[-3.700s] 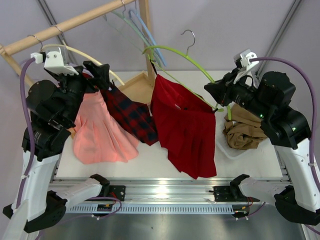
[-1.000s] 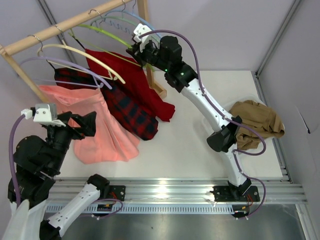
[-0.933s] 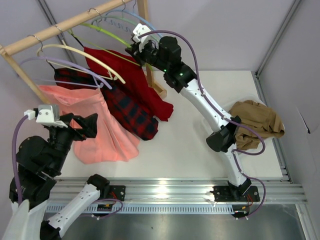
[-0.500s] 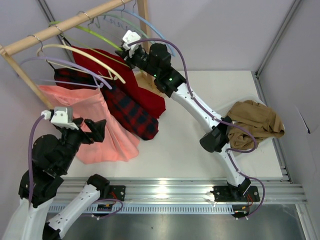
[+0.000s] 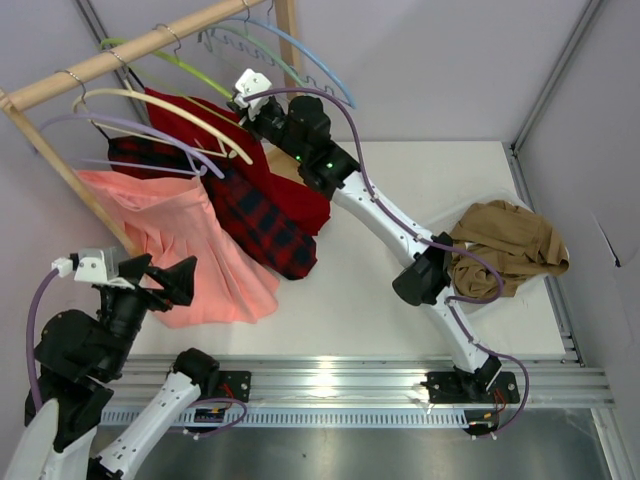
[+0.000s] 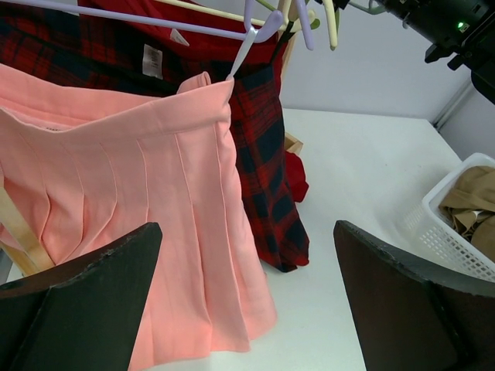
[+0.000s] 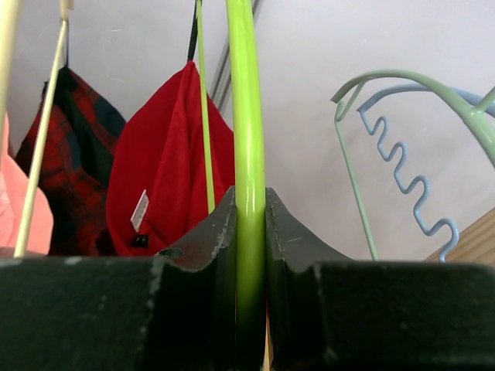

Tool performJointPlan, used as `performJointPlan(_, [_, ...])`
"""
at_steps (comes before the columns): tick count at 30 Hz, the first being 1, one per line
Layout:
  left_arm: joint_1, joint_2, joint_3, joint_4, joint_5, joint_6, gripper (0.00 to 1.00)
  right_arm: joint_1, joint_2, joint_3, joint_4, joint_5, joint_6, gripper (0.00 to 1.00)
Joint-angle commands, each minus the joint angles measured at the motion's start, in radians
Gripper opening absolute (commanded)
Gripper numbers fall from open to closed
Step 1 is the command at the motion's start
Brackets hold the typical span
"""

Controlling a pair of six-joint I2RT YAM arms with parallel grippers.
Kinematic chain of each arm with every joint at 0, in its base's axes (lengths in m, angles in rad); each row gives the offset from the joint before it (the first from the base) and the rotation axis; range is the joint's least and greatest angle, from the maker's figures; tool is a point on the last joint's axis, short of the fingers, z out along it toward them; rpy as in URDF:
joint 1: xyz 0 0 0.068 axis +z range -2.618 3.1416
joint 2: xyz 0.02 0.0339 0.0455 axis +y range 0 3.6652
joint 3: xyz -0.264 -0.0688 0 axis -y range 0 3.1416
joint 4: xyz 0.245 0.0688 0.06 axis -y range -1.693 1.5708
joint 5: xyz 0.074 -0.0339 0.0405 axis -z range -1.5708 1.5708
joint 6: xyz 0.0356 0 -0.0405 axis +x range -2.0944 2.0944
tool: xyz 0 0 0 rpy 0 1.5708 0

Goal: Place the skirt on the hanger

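The right gripper (image 7: 249, 228) pinches the lime hanger (image 7: 246, 108), at 11 o'clock over the table (image 5: 400, 300). The red skirt (image 5: 300, 205) hangs from it, just beside the plaid skirt (image 5: 265, 225). The hanger seems hooked over the wooden rail (image 5: 150, 42). The left gripper (image 6: 247, 301) stands wide, holding nothing.

The skirt (image 7: 166, 147) is plain deep red and the hanger (image 7: 249, 116) is lime green. Beside them hang a red-and-black plaid skirt (image 5: 265, 228) and a plain salmon-pink skirt (image 5: 195, 245). There is a cream hanger (image 5: 160, 98), a lavender hanger (image 6: 155, 23) and a light-blue hanger (image 5: 325, 70). The heaped cloth (image 5: 510, 245) is tan. Its basket (image 6: 456, 239) and the worktop (image 5: 350, 290) are white.
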Motion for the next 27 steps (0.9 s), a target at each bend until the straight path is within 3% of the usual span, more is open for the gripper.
performJointPlan(1, [0.009, 0.005, -0.005, -0.016, -0.014, -0.005, 1.00, 0.020, -0.023, 0.060, 0.071, 0.063, -0.044, 0.00])
performJointPlan(6, [0.009, -0.012, -0.005, -0.028, -0.020, -0.008, 0.99, 0.038, -0.005, 0.066, 0.065, 0.089, -0.037, 0.02])
performJointPlan(7, [0.009, -0.014, 0.001, -0.030, -0.023, -0.007, 0.99, 0.040, -0.006, 0.071, 0.059, 0.097, -0.020, 0.13])
performJointPlan(8, [0.008, -0.015, 0.005, -0.033, -0.025, -0.007, 1.00, 0.038, -0.011, 0.075, 0.038, 0.097, -0.007, 0.31])
performJointPlan(9, [0.008, -0.014, 0.010, -0.037, -0.026, -0.005, 0.99, 0.040, -0.038, 0.069, 0.028, 0.098, 0.003, 0.66])
performJointPlan(10, [0.009, -0.011, 0.021, -0.039, -0.029, -0.005, 0.99, 0.040, -0.057, 0.065, 0.024, 0.098, 0.009, 0.77])
performJointPlan(11, [0.009, -0.006, 0.024, -0.037, -0.028, -0.004, 0.99, 0.040, -0.079, 0.055, -0.018, 0.101, 0.025, 0.97])
performJointPlan(22, [0.008, 0.097, 0.051, 0.000, -0.109, -0.070, 1.00, 0.060, -0.490, -0.168, -0.207, 0.054, 0.094, 0.99])
performJointPlan(27, [0.009, 0.162, 0.132, 0.050, 0.003, -0.027, 0.99, 0.055, -0.616, -0.241, -0.283, 0.159, 0.091, 0.99])
